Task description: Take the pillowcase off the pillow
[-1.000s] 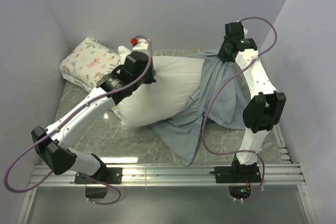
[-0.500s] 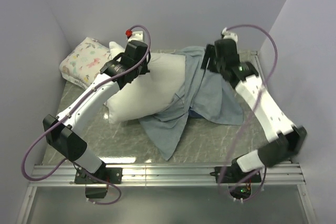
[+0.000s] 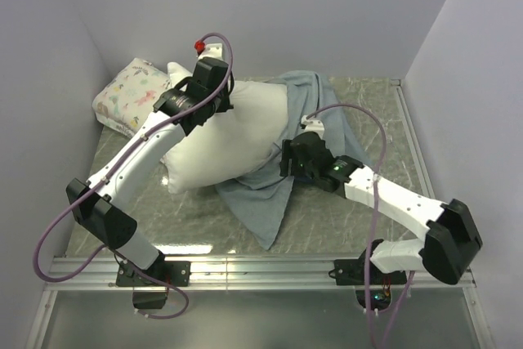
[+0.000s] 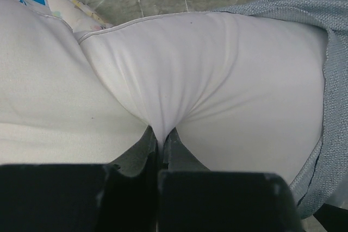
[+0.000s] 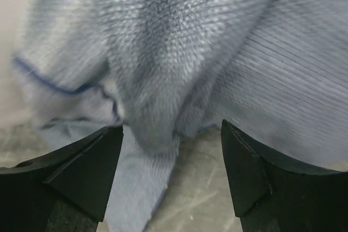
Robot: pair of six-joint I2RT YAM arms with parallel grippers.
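Observation:
The plump white pillow [image 3: 225, 140] lies across the middle of the table, its left two thirds bare. The pillowcase [image 3: 315, 108], showing its pale blue-grey side, covers the pillow's right end and trails a flap [image 3: 261, 206] toward the front. My left gripper [image 3: 219, 105] is at the pillow's back left part, shut on a pinch of the white pillow fabric [image 4: 161, 134]. My right gripper [image 3: 285, 161] hangs low over the table at the pillowcase's front fold, open, with bunched blue fabric [image 5: 163, 80] just ahead of and between its fingertips [image 5: 92, 167].
A smaller floral-print pillow [image 3: 131, 96] sits in the back left corner, touching the white pillow. Grey walls close in the left, back and right. Marbled tabletop [image 3: 359, 226] shows at the front right. A metal rail [image 3: 261, 267] runs along the near edge.
My right gripper let go, opened and swung from the back right down to the pillowcase's front fold. The left gripper pulled the pillow leftward, the pillowcase moving with it.

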